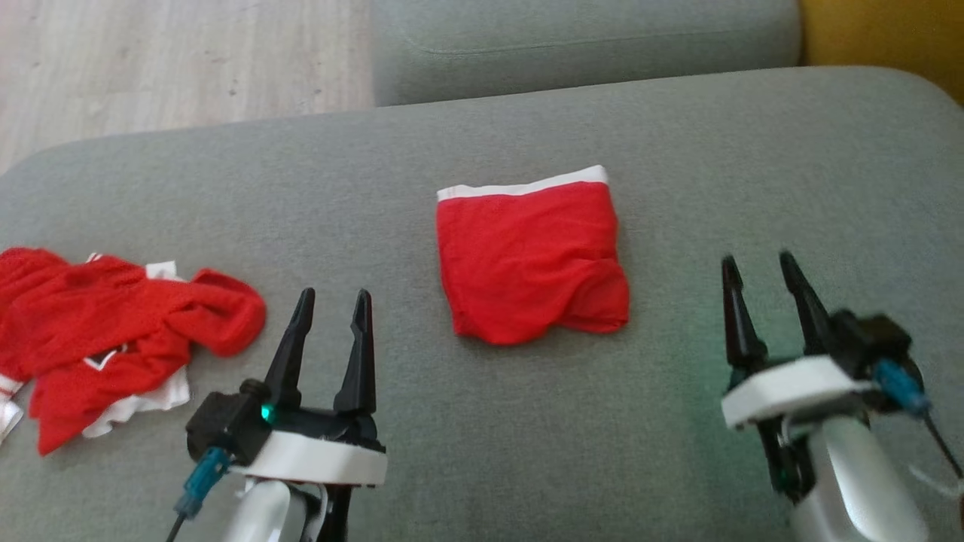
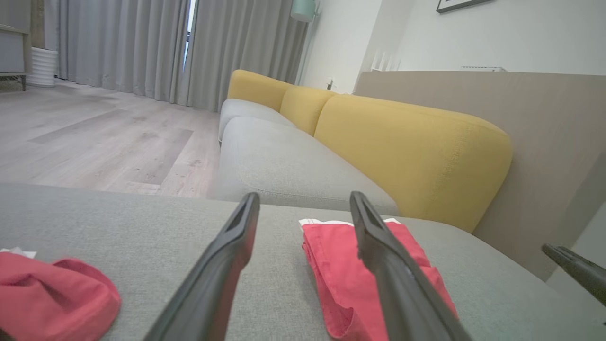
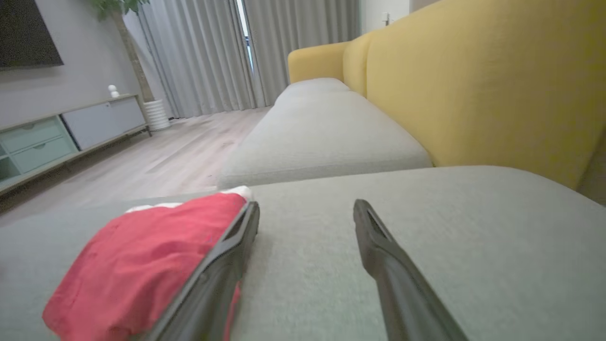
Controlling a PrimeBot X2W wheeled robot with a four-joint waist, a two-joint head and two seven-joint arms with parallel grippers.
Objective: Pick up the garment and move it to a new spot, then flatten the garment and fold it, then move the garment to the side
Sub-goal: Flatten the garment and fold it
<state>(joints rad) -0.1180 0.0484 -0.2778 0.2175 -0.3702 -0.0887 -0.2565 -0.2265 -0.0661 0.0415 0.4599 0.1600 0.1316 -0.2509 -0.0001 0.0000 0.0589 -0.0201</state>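
On the sofa cushion [image 1: 527, 452], I am finding the folded garment [image 1: 531, 260] lying between left gripper [image 1: 334, 301] and right gripper [image 1: 757, 263], jaws gaping empty, left slightly nearer.

Nothing can be read here: no text, label, brand, number or sign. The crumpled red garment [image 1: 113, 324], lying left of the folded red garment [image 1: 527, 260], carries a small white-edged mark in its creases. It is too small and too rumpled to tell whether it is lettering or a badge.
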